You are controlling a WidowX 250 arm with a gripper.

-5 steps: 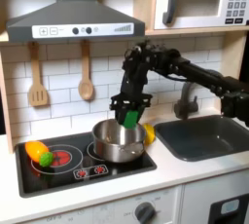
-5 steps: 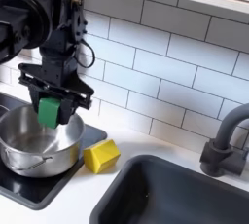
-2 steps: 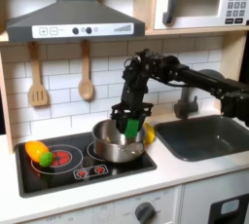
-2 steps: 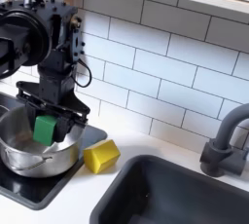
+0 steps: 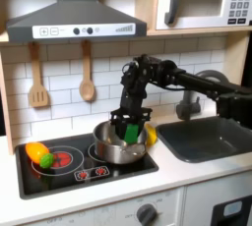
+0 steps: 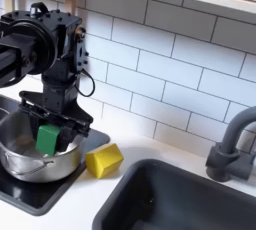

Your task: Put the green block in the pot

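The gripper (image 6: 47, 137) has sunk lower, carrying the block (image 6: 47, 139) down inside the pot's (image 6: 30, 164) rim. Nearest, the pot sits on the stove; just right in the second exterior view lies a yellow piece (image 6: 104, 160). Fingers clamp the block, directly above the pot floor.
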